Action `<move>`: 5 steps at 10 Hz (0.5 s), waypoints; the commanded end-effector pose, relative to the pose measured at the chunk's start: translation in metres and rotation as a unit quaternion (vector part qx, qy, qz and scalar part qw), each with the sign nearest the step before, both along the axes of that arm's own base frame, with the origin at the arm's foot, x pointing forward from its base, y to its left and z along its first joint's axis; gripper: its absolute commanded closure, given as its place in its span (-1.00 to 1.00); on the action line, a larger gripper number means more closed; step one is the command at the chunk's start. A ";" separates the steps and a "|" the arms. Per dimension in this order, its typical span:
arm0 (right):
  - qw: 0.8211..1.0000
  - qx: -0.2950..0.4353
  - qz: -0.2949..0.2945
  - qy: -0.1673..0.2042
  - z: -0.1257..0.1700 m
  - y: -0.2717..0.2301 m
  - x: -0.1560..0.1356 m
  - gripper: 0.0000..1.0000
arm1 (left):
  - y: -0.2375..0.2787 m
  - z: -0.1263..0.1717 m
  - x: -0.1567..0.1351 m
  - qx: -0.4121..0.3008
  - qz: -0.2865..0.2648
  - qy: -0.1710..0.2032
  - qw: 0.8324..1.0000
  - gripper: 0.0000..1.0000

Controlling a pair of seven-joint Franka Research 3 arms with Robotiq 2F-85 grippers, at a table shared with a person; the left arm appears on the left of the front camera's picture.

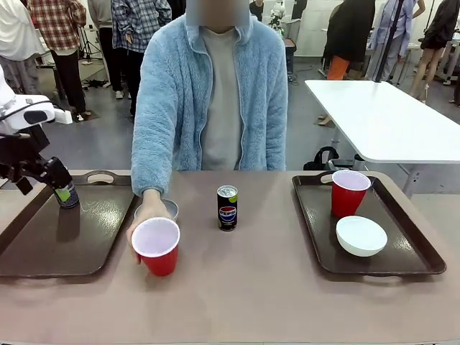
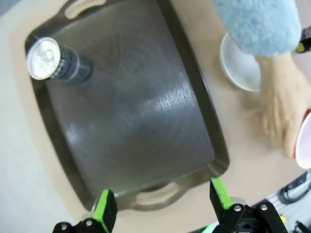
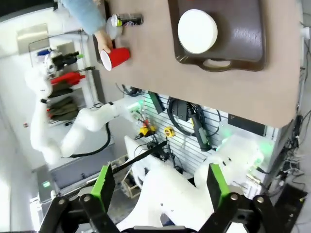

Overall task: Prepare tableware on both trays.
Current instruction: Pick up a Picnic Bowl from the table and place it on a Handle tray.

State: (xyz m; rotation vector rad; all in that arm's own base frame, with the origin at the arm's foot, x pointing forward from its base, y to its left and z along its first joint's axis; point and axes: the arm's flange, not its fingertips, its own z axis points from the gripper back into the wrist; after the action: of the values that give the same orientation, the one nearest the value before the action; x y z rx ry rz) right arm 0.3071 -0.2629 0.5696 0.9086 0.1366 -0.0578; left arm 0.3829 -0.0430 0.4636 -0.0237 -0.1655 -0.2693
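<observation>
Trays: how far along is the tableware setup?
Done: the right tray holds a red cup and a white bowl; the left tray holds a dark can. In hand: the person's hand holds the second red cup on the table. Left: that cup, the second bowl and the Pepsi can.

Your left gripper (image 2: pixel 163 201) has black fingers, bright green pads (image 2: pixel 104 208) and round screws at the knuckles. Your right gripper (image 3: pixel 159 187) is built the same. From the front, your left arm (image 1: pixel 25 115) is a white shell ending in black hardware. The person facing you wears a fluffy light-blue jacket (image 1: pixel 169 93) with shaggy sleeves, unzipped, over a pale grey top (image 1: pixel 221 93).
</observation>
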 end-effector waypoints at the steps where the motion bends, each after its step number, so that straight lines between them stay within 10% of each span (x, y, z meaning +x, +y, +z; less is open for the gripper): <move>1: 0.999 0.030 0.013 0.001 -0.001 -0.009 0.015 -0.97 | 0.001 -0.014 -0.002 -0.013 -0.001 -0.013 1.000 -1.00; 3: 1.000 0.012 0.003 0.006 -0.009 -0.006 0.002 -0.97 | 0.007 -0.005 -0.013 -0.053 -0.014 -0.019 0.998 -1.00; 5: 1.000 0.012 0.003 0.006 -0.009 -0.006 0.002 -0.97 | 0.024 0.047 -0.087 -0.107 -0.084 0.065 0.989 -1.00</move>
State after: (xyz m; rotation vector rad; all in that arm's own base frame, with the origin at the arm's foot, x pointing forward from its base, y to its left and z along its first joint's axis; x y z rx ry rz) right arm 0.3141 -0.2704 0.5581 0.9379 0.1527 -0.0614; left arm 0.3426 -0.0325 0.4785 -0.1810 -0.1376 -0.3470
